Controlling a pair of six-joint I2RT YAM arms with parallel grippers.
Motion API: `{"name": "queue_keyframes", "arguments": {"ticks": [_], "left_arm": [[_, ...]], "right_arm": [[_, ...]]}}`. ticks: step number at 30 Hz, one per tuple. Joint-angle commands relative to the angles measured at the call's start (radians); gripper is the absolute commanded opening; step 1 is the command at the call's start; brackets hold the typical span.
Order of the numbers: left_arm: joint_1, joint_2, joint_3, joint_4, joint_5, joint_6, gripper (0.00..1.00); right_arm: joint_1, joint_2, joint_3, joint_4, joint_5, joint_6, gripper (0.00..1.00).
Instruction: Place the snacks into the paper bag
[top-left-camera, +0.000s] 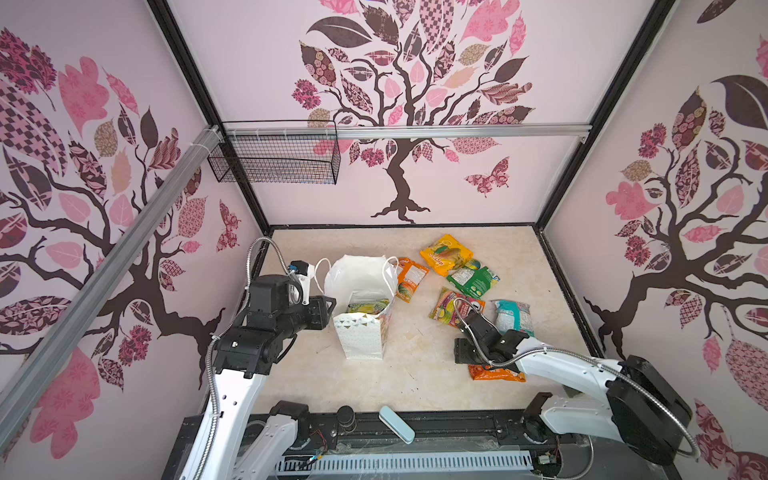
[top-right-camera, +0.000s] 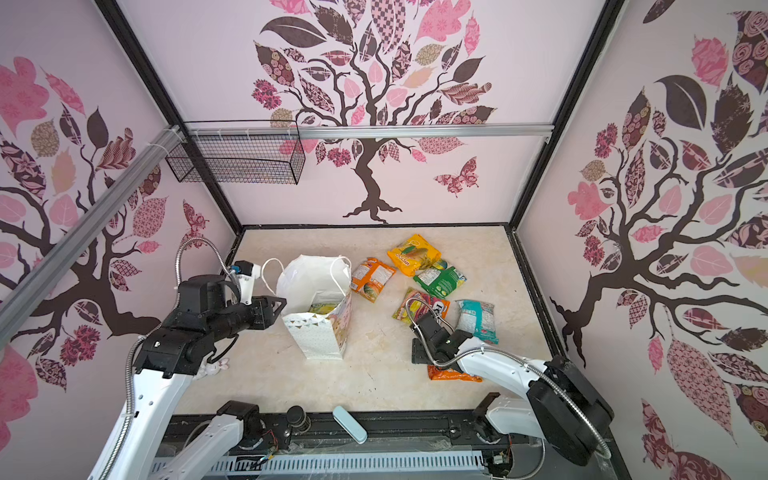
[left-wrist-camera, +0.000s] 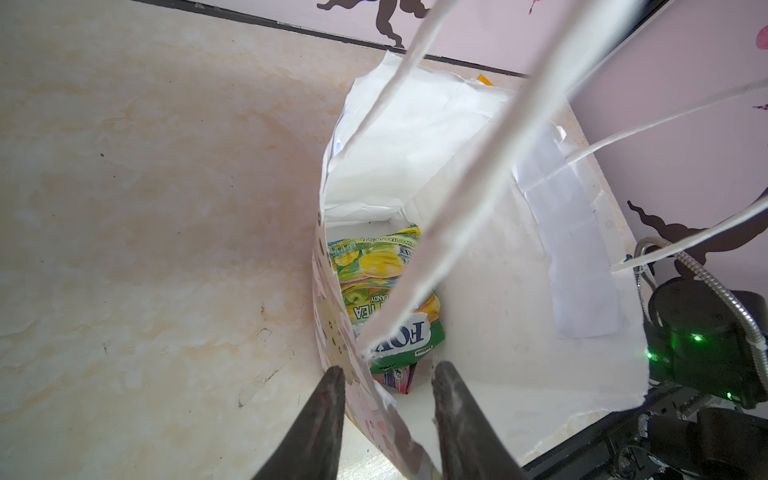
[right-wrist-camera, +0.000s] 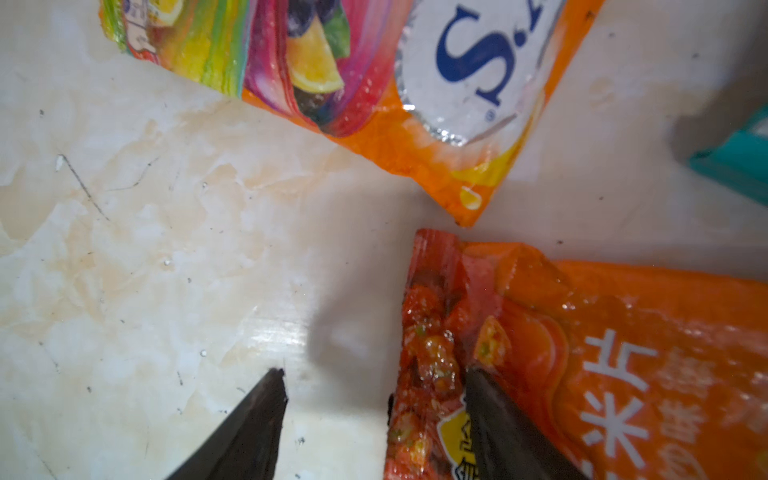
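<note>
**Bag part-filled, six packets waiting outside**

Little of the task is being shown as done. Inside the paper bag (top-left-camera: 360, 332) a green FOX'S packet (left-wrist-camera: 374, 266) is being seen lying flat on the bottom, with a corner of a purple packet (left-wrist-camera: 401, 380) under it. Six snacks are being left out on the worktop (top-left-camera: 415, 374): a yellow packet (top-left-camera: 446, 253), an orange packet beside the bag (top-left-camera: 409, 282), a green packet (top-left-camera: 473, 279), a multicolour FOX'S packet (top-left-camera: 446, 305), a teal packet (top-left-camera: 513, 313) and an orange packet with Chinese lettering (right-wrist-camera: 623, 332).

The bag is being kept upright left of centre, its long axis vertical and its mouth pointing up. The lettered packet is lying flat, its long axis running across the top views and one short sealed end pointing into the right pincer (right-wrist-camera: 374, 371).

That pincer is being held wide, one finger over the packet's end and the other over bare worktop. The left pincer (left-wrist-camera: 390, 372) is being held partly apart astride the bag's side wall, not pinched on it.
</note>
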Motion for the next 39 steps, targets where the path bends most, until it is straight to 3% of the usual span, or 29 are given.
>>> {"name": "queue_keyframes", "arguments": {"ticks": [1,6,12,22,27,33,39], "left_arm": [[-0.001,-0.008,-0.012,0.016,-0.003,0.006,0.4],[-0.002,-0.005,-0.008,0.015,0.0,0.006,0.4],[-0.001,-0.003,-0.006,0.01,-0.002,0.005,0.4],[-0.002,0.002,-0.005,0.011,-0.003,0.006,0.4],[-0.002,0.003,-0.001,0.006,-0.006,0.006,0.4],[-0.002,0.002,0.0,0.007,-0.008,0.008,0.4],[-0.002,-0.01,-0.001,0.003,-0.012,0.008,0.4]], "right_arm": [[-0.003,0.034,-0.011,0.024,-0.096,-0.021,0.7],[-0.003,0.089,-0.026,0.085,-0.228,-0.02,0.68],[0.021,0.131,-0.03,0.172,-0.304,0.004,0.66],[0.119,0.29,0.137,0.336,-0.396,0.044,0.65],[0.137,0.359,0.259,0.318,-0.424,0.015,0.64],[0.129,0.18,0.271,0.138,-0.242,-0.029,0.65],[0.037,-0.112,0.127,0.023,-0.127,-0.01,0.64]]}}
